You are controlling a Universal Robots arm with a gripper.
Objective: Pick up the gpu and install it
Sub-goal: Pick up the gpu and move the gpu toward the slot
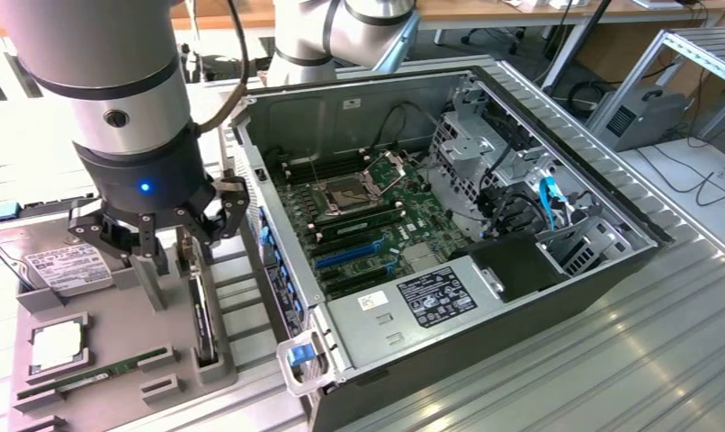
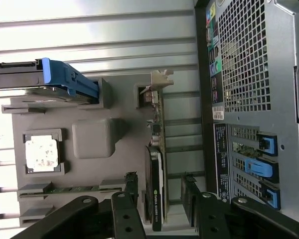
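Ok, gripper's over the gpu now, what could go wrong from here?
The open gripper straddles the gpu, which stands on edge in the gray tray; one finger faces the fan shroud, so closing may press on the fan. The hard drive and the case wall sit close on either side, so a tilted lift could clip them.

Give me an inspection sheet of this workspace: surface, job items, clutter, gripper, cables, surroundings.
Surface: ribbed aluminium table carrying a grey parts tray and an open computer case.
Job's things: gpu standing on edge in its tray slot, not yet lifted.
Clutter: hard drive, processor and RAM stick on the tray.
Grippers: gripper open, fingers either side of the gpu, apart from it.
Cables: blue cable and black cables inside the case.
Surroundings: second robot arm, desks behind.
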